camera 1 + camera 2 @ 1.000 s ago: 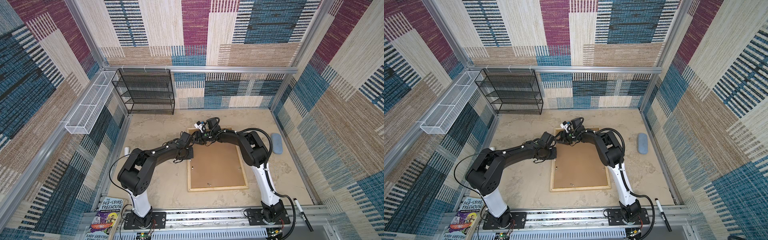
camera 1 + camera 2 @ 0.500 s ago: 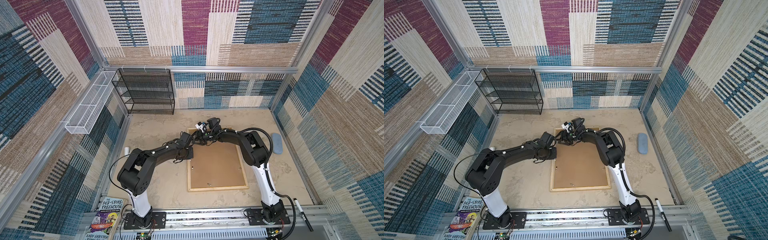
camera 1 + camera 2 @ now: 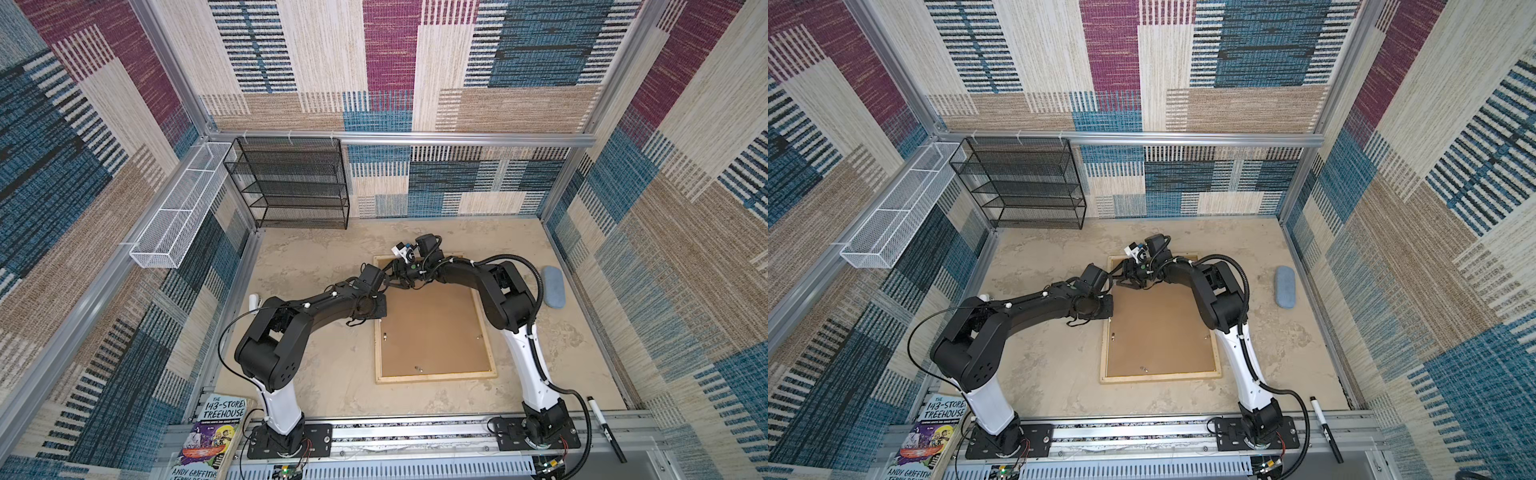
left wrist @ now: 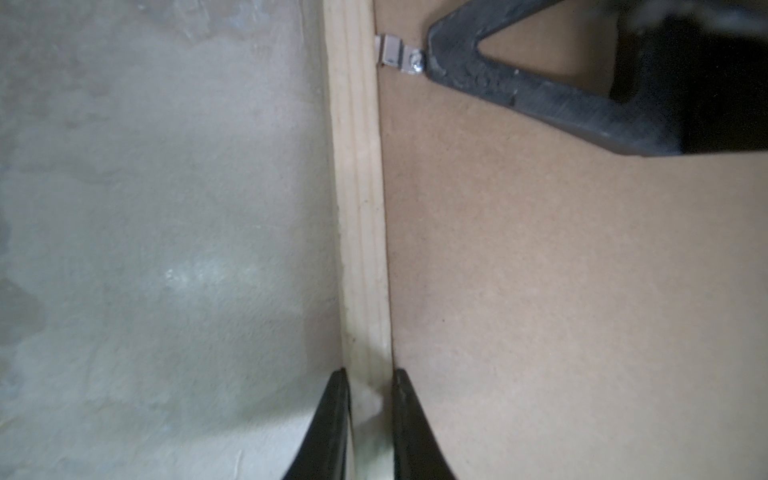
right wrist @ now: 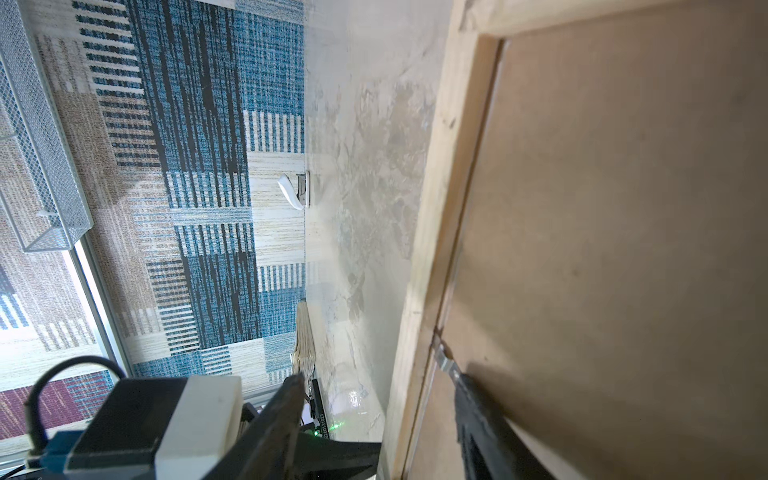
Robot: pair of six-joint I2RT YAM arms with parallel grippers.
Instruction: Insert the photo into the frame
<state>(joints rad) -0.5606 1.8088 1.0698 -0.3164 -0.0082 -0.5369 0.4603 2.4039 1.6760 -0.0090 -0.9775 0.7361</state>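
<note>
- Frame (image 3: 436, 379) (image 3: 1158, 379) lies flat on the table (image 3: 324, 374), roughly mid-table between the two arms, nearer the right arm's base than the left's.
- Its back faces up. The brown backing board (image 3: 432, 328) (image 3: 1158, 332) fills the opening inside the pale wood rails.
- Long axis runs from the robot's side of the table toward the back wall. The short rails lie about parallel to that wall, in both top views.
- Two small metal fittings show on the board near the left long rail, and one near the short rail on the robot's side.
- Photo: no view shows it, so I cannot tell where it lies.
- Left gripper (image 4: 368, 374): jaws closed on the left long rail (image 4: 359, 208), in its far half. One finger sits on the table side and one on the board side, both pressed against the wood.
- Right gripper (image 5: 378, 378): jaws spread wide, gripping nothing. It reaches across the frame's far end to the same left rail (image 5: 436, 208).
- One right finger (image 5: 478, 415) rests on the board with its tip touching the small metal clip (image 5: 444, 357) (image 4: 395, 54) that bridges rail and board. The other (image 5: 274, 415) is held up in the air.
- Both grippers work the same rail, the right one farther toward the back wall, near the far-left corner.
- Surroundings: black mesh rack (image 3: 291, 183) at the back wall, far left, and a blue case (image 3: 554, 286) on the table right of the frame, well apart from it.
</note>
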